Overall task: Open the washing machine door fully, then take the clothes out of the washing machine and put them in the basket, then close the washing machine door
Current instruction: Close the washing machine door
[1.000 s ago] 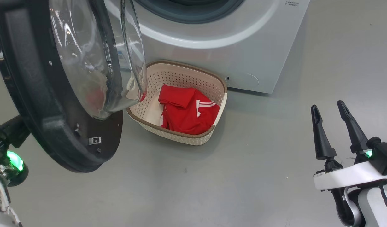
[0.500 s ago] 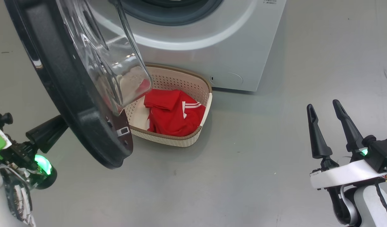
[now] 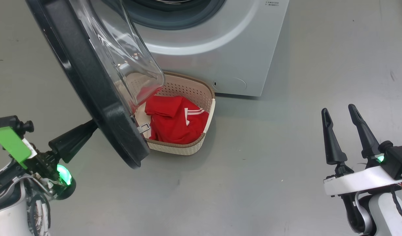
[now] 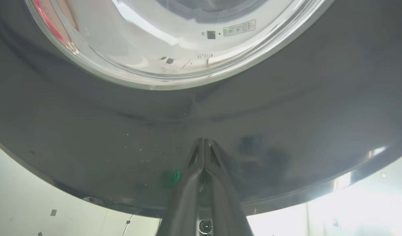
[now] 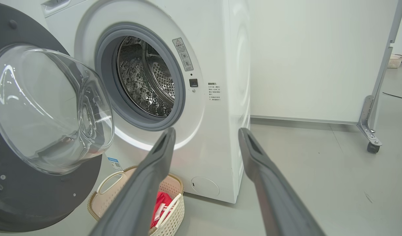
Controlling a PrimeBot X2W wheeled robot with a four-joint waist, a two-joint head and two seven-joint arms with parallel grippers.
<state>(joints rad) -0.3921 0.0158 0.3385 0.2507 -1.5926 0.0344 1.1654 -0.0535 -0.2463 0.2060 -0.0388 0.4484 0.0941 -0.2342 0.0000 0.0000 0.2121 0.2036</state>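
The washing machine door (image 3: 99, 108) stands partly open, its glass bowl (image 5: 50, 108) facing the washing machine (image 3: 220, 49). My left gripper (image 3: 87, 128) is shut, tips against the door's black outer face (image 4: 286, 114); in the left wrist view the left gripper (image 4: 203, 141) holds nothing. The red clothes (image 3: 174, 121) lie in the cream basket (image 3: 187, 149) on the floor below the door. The steel drum (image 5: 145, 78) looks empty. My right gripper (image 3: 337, 109) hangs open over the floor at the right, well away from the basket.
Grey floor spreads to the right of the machine. A wheeled panel foot (image 5: 371, 131) stands by the white wall at the far right, with another small basket (image 5: 395, 60) beyond it. The door overhangs the left part of the basket (image 5: 105, 196).
The door has swung toward the machine and stands more edge-on, with my shut left gripper following against its outer face. The head view shifted too. The right gripper stays as it was.
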